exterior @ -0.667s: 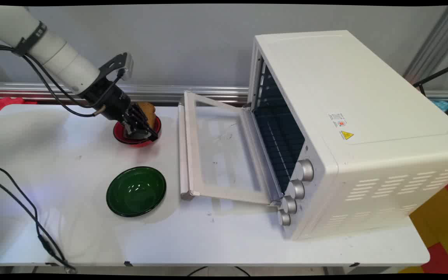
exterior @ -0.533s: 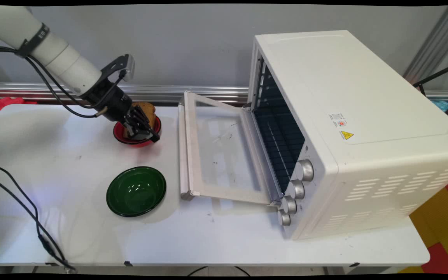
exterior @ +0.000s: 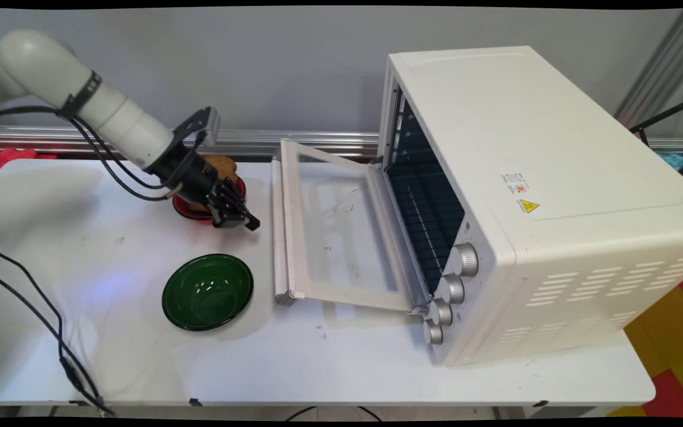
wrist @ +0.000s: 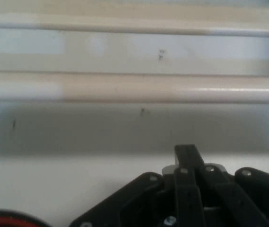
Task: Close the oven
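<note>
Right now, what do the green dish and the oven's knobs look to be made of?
The round dark green dish looks like glass or glazed ceramic: glossy, with bright highlights and a see-through tint. The four round knobs on the white toaster oven look like brushed or chromed metal, possibly metallised plastic: silver with ridged rims.

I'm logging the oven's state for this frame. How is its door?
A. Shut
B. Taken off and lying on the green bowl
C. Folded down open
C: the oven has its door folded down flat toward the table, baring the dark racks inside.
</note>
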Motion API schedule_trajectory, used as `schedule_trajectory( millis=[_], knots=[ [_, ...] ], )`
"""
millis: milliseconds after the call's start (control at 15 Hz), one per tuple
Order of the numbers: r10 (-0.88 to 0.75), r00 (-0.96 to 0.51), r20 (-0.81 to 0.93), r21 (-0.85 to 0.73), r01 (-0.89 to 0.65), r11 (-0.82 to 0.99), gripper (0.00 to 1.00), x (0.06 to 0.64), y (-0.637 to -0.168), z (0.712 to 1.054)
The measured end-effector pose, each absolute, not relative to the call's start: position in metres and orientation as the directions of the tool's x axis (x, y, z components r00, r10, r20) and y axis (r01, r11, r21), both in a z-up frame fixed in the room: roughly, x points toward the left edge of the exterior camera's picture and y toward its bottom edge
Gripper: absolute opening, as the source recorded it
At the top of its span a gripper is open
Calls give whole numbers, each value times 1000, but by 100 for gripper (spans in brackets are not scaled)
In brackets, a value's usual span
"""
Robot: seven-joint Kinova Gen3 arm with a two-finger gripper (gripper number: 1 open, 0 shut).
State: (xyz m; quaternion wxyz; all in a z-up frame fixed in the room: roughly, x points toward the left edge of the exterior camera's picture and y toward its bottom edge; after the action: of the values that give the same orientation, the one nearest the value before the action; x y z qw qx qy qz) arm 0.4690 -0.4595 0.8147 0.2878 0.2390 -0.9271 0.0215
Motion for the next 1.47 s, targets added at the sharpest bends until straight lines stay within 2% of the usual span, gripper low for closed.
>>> schedule_trajectory(
  millis=[333, 667, 933, 1467],
  knots=[
    [-397, -691, 604, 102, -426, 899, 0, 464, -464, 794],
    [-373, -655, 657, 108, -409, 906, 0, 458, -467, 791],
    [-350, -629, 694, 109, -389, 915, 0, 453, -468, 802],
    [-302, -560, 772, 93, -371, 924, 0, 429, -478, 848]
  ],
)
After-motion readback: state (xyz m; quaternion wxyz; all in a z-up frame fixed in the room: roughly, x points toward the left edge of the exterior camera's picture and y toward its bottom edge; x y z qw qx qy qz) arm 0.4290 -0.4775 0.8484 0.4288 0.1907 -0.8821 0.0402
